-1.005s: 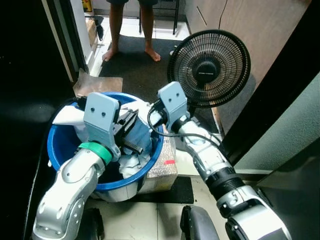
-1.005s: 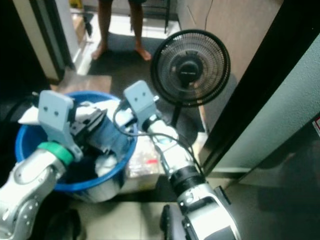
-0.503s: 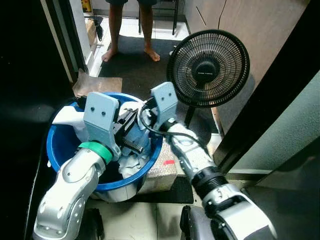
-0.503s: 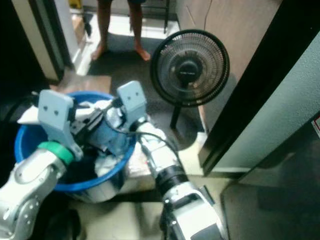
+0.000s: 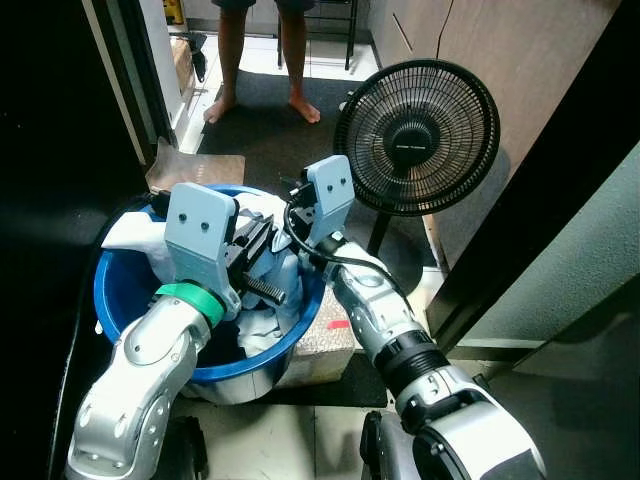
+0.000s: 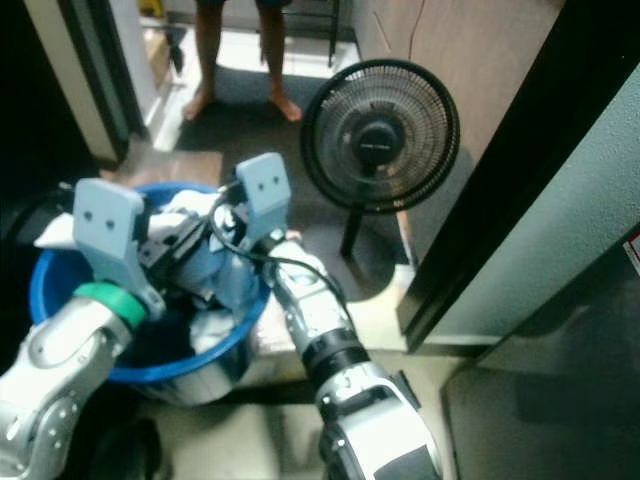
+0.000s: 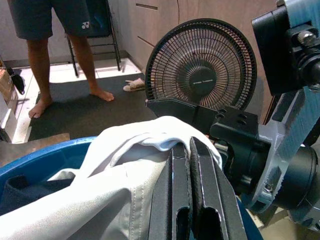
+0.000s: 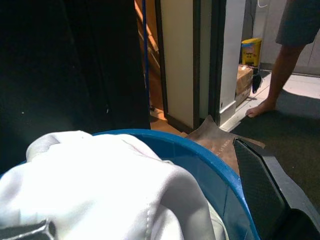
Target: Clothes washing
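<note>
Swinging in over the round blue plastic tub (image 5: pixel 120 300), the right gripper (image 8: pixel 150 220) has spread its fingers beside the white cloth (image 7: pixel 125 165) the left gripper (image 7: pixel 192 165) pinches, ready to help lift.

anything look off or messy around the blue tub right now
Mostly normal. The blue tub sits on the floor beside a box. White clothing is heaped above its rim. The left tool is shut on that clothing, with the right tool close beside it.
</note>
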You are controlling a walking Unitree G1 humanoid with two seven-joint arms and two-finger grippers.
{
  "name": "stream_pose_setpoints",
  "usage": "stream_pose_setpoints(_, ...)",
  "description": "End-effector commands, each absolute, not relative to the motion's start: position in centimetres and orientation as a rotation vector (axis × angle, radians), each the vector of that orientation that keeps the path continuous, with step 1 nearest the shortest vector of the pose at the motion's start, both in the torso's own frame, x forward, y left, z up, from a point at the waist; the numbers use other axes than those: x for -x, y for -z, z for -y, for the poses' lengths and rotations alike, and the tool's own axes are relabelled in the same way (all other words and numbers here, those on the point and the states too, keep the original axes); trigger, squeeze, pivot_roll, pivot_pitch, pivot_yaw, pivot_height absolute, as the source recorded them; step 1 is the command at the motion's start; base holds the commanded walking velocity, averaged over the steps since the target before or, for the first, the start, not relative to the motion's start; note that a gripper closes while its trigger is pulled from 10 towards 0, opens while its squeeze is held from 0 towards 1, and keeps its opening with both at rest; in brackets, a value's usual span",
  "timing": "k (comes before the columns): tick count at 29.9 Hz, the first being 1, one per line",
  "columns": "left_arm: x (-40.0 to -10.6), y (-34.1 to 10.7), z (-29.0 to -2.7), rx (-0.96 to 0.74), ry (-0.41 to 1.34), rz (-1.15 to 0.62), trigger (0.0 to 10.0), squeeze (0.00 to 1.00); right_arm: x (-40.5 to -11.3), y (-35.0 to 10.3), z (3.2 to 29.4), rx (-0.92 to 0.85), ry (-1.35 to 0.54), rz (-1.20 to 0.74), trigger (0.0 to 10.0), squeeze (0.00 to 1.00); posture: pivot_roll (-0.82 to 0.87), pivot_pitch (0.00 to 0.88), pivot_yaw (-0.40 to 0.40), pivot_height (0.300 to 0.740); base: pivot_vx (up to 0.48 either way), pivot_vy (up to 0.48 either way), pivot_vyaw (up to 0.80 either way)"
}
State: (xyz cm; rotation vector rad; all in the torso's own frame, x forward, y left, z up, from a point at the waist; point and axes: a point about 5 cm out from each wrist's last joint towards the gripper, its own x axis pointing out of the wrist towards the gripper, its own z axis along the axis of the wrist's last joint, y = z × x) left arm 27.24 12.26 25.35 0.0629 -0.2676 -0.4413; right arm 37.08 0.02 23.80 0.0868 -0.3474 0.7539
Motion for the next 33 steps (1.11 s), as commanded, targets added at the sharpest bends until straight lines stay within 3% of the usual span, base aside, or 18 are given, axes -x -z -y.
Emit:
stream_pose_setpoints(1, -27.2, -25.1, -11.9, -0.069, 0.458, 0.267, 10.0, 0.0, -36.8, -24.1, -0.1, -0.109, -0.763, 0.381, 0.0, 0.0, 0.12, 0.139, -0.055, 0.505, 0.0, 0.0, 0.0)
stream_pose_setpoints(3, -27.2, -25.1, -11.9, -0.071, 0.458, 0.266, 10.0, 0.0, -36.8, -24.1, -0.1, -0.114, -0.764, 0.382, 0.0, 0.0, 0.12, 0.137, -0.053, 0.505, 0.0, 0.0, 0.0)
stream_pose_setpoints(4, -27.3, -25.1, -11.9, -0.071, 0.459, 0.267, 10.0, 0.0, -36.7, -24.1, 0.0, -0.118, -0.762, 0.382, 1.7, 0.0, 0.12, 0.137, -0.053, 0.505, 0.0, 0.0, 0.0)
stream_pose_setpoints(7, -27.3, -25.1, -11.8, -0.072, 0.459, 0.267, 10.0, 0.0, -36.7, -24.0, 0.1, -0.121, -0.761, 0.382, 1.7, 0.0, 0.12, 0.137, -0.053, 0.505, 0.0, 0.0, 0.0)
stream_pose_setpoints(8, -27.3, -25.1, -11.8, -0.072, 0.46, 0.267, 10.0, 0.0, -36.8, -24.0, 0.1, -0.12, -0.756, 0.382, 10.0, 0.0, 0.12, 0.135, -0.052, 0.505, 0.0, 0.0, 0.0)
stream_pose_setpoints(9, -27.3, -25.1, -11.8, -0.072, 0.46, 0.267, 10.0, 0.0, -36.8, -24.0, 0.1, -0.12, -0.756, 0.382, 10.0, 0.0, 0.12, 0.135, -0.052, 0.505, 0.0, 0.0, 0.0)
stream_pose_setpoints(10, -27.3, -25.1, -11.8, -0.073, 0.46, 0.267, 10.0, 0.0, -36.7, -24.0, 0.2, -0.118, -0.752, 0.387, 0.0, 0.0, 0.12, 0.132, -0.053, 0.505, 0.0, 0.0, 0.0)
stream_pose_setpoints(14, -27.3, -25.1, -11.9, -0.075, 0.456, 0.265, 10.0, 0.0, -36.5, -23.6, 0.3, -0.123, -0.759, 0.39, 0.0, 0.0, 0.12, 0.131, -0.055, 0.505, 0.0, 0.0, 0.0)
stream_pose_setpoints(15, -27.3, -24.9, -11.9, -0.077, 0.455, 0.26, 10.0, 0.0, -36.4, -23.3, 0.3, -0.122, -0.759, 0.383, 3.8, 0.0, 0.12, 0.13, -0.056, 0.505, 0.0, 0.0, 0.0)
stream_pose_setpoints(16, -27.3, -24.9, -11.9, -0.077, 0.455, 0.26, 10.0, 0.0, -36.4, -23.3, 0.3, -0.122, -0.759, 0.383, 3.8, 0.0, 0.12, 0.13, -0.056, 0.505, 0.0, 0.0, 0.0)
stream_pose_setpoints(17, -27.3, -24.7, -12.0, -0.08, 0.453, 0.252, 10.0, 0.0, -36.3, -23.1, 0.4, -0.125, -0.755, 0.377, 10.0, 0.0, 0.12, 0.13, -0.056, 0.505, 0.0, 0.0, 0.0)
stream_pose_setpoints(19, -27.2, -24.4, -12.0, -0.084, 0.453, 0.243, 10.0, 0.0, -36.1, -22.8, 0.6, -0.125, -0.751, 0.376, 10.0, 0.0, 0.12, 0.131, -0.055, 0.505, 0.0, 0.0, 0.0)
stream_pose_setpoints(20, -27.1, -24.1, -12.1, -0.087, 0.453, 0.231, 10.0, 0.0, -35.8, -22.6, 1.1, -0.129, -0.745, 0.387, 0.4, 0.0, 0.12, 0.132, -0.054, 0.505, 0.0, 0.0, 0.0)
stream_pose_setpoints(28, -26.9, -23.5, -12.1, -0.09, 0.454, 0.208, 10.0, 0.0, -35.1, -22.5, 2.4, -0.14, -0.734, 0.414, 0.0, 0.0, 0.12, 0.135, -0.046, 0.505, 0.0, 0.0, 0.0)
stream_pose_setpoints(29, -26.9, -23.5, -12.1, -0.09, 0.454, 0.205, 10.0, 0.0, -35.0, -22.5, 2.8, -0.141, -0.723, 0.412, 3.7, 0.0, 0.11, 0.135, -0.043, 0.505, 0.0, 0.0, 0.0)
stream_pose_setpoints(30, -26.9, -23.5, -12.1, -0.09, 0.454, 0.205, 10.0, 0.0, -35.0, -22.5, 2.8, -0.141, -0.723, 0.412, 3.7, 0.0, 0.11, 0.135, -0.043, 0.505, 0.0, 0.0, 0.0)
stream_pose_setpoints(31, -26.9, -23.5, -12.1, -0.09, 0.455, 0.204, 10.0, 0.0, -35.0, -22.5, 3.2, -0.146, -0.705, 0.409, 10.0, 0.88, 0.11, 0.134, -0.038, 0.505, 0.0, 0.0, 0.0)
stream_pose_setpoints(33, -27.0, -23.5, -12.0, -0.089, 0.457, 0.205, 10.0, 0.0, -34.9, -22.5, 3.5, -0.153, -0.692, 0.41, 10.0, 1.0, 0.11, 0.133, -0.036, 0.505, 0.0, 0.0, 0.0)
